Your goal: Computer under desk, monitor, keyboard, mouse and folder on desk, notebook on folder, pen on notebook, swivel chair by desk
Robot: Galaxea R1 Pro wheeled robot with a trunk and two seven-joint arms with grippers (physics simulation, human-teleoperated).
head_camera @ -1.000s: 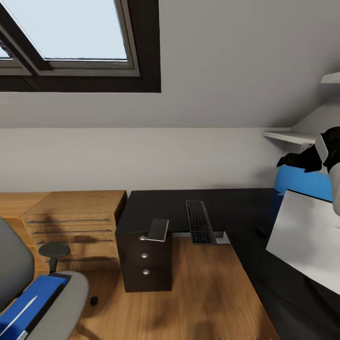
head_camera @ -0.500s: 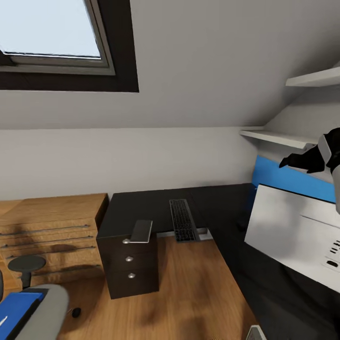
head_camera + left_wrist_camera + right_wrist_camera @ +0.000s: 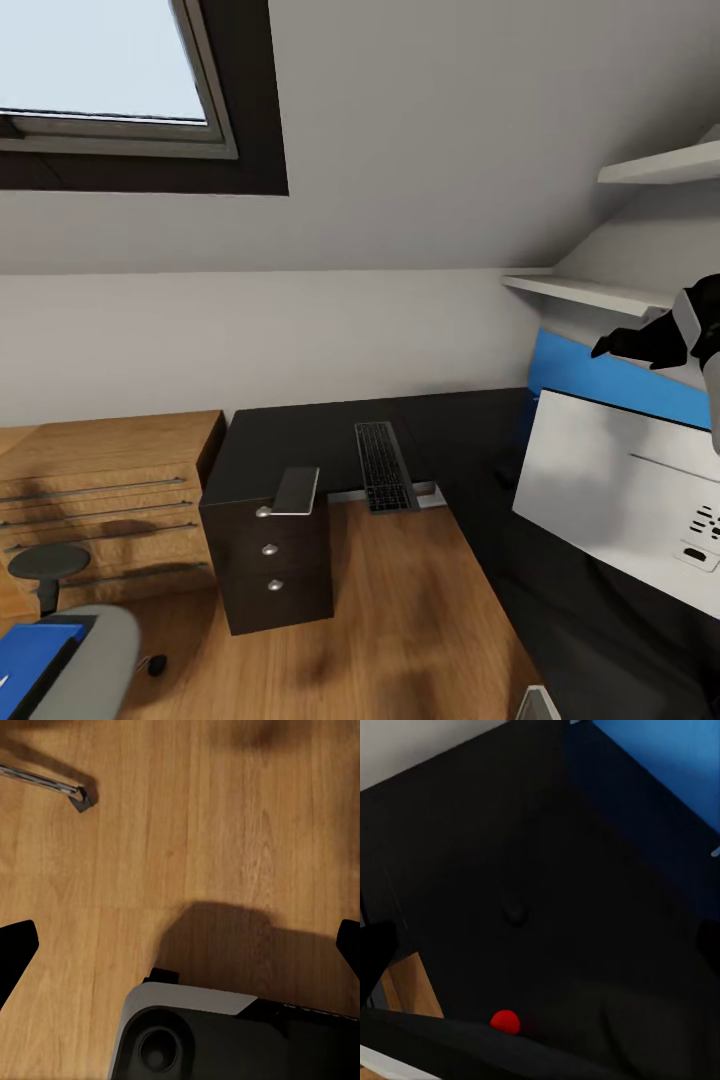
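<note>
Currently my right gripper (image 3: 610, 347) hangs far right above the monitor (image 3: 620, 500) on the desk (image 3: 300, 435), jaw spread unclear; keyboard (image 3: 383, 466), long axis near-far, lies well left; left fingers (image 3: 16, 952) spread over floor (image 3: 187, 832).

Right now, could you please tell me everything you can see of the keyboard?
The keyboard is a flat black rectangle with rows of dark grey keys. It lies flat on the glossy black desk, its long side running away from the camera. Its near end reaches the desk's front edge. Nothing rests on it, and no end effector touches it.
</note>
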